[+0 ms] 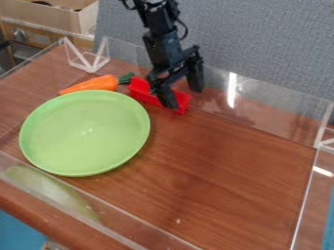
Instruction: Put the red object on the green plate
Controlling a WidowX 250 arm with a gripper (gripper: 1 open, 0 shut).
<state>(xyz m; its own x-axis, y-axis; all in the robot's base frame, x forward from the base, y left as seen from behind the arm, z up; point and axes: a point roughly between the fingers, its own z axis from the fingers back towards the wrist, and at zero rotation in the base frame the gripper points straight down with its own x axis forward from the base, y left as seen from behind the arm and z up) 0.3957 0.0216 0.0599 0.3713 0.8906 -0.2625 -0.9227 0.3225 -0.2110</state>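
Observation:
The red object (pixel 144 89) is a short red bar lying on the wooden table just past the far right rim of the green plate (pixel 85 133). The plate is large, round, light green and holds nothing. My gripper (pixel 181 91) points steeply down right over the bar, open. One black finger (pixel 166 95) stands in front of the bar's middle and the other is toward its right end. The fingers hide part of the bar, and I cannot tell whether they touch it.
An orange carrot-shaped toy (pixel 89 85) with a green top lies by the plate's far edge, left of the bar. Clear acrylic walls (pixel 280 98) ring the table. Cardboard boxes (pixel 53 15) stand behind the back left corner.

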